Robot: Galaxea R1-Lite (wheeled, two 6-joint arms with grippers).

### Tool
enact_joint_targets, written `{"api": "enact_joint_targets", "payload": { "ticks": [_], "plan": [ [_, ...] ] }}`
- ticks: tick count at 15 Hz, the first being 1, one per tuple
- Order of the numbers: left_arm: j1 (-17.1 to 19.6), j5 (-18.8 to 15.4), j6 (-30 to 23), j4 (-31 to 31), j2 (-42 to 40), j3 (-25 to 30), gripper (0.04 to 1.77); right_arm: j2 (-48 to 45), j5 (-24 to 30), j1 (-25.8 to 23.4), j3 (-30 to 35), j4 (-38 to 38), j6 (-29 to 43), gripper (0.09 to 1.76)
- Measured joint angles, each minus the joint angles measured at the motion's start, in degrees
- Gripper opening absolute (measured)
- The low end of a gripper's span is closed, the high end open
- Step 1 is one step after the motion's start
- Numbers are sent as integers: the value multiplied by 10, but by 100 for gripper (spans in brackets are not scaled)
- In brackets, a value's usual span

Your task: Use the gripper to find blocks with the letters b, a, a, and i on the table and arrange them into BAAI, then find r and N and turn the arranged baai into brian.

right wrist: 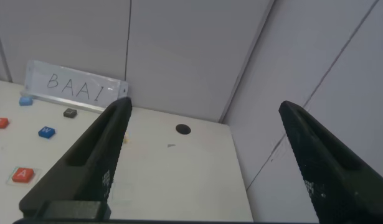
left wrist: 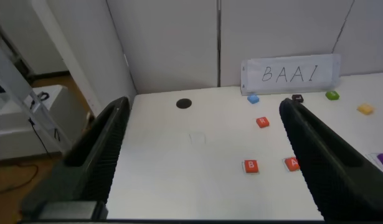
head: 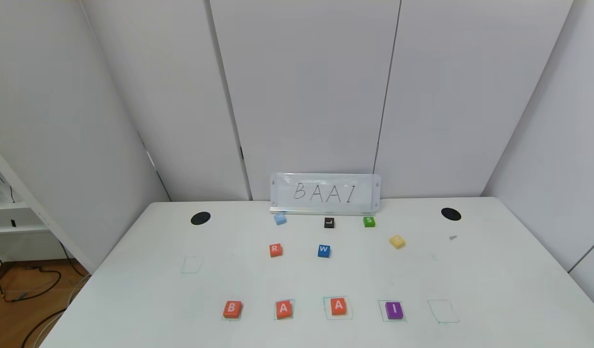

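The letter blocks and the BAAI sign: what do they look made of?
Letter blocks, e.g. the B block: likely foam or matte plastic; flat colour, no glare, softly rounded edges. BAAI sign: probably clear glossy acrylic or a small whiteboard; translucent look, metal-like base strip.

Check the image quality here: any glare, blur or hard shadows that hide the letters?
Head view: even soft light, faint shadows, B block and R block legible; yellow block's letter washed out. Left wrist view: left hand fingers soft. Right wrist view: right hand fingers blurred, sign readable.

Near edge of tabletop [head: 132, 299]: row reads B [head: 232, 309], A [head: 284, 309], A [head: 339, 306], I [head: 394, 310] (one green outline [head: 442, 311] beside I vacant). R [head: 276, 250] sits farther back.
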Motion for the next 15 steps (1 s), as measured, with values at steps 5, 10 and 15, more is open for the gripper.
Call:
{"api": "enact_joint_targets", "payload": {
  "ticks": [5, 10, 15],
  "plan": [
    [16, -20, 31, 61, -125, 24, 172, -134, 1, -5, 42, 3, -10, 170],
    [20, -32, 12, 5, -218, 62, 172, -215, 4, -8, 89, -75, -17, 170],
    [20, -33, -1, -206, -238, 240, 172, -227, 25, -8, 256, -306, -11, 171]
  ]
}}
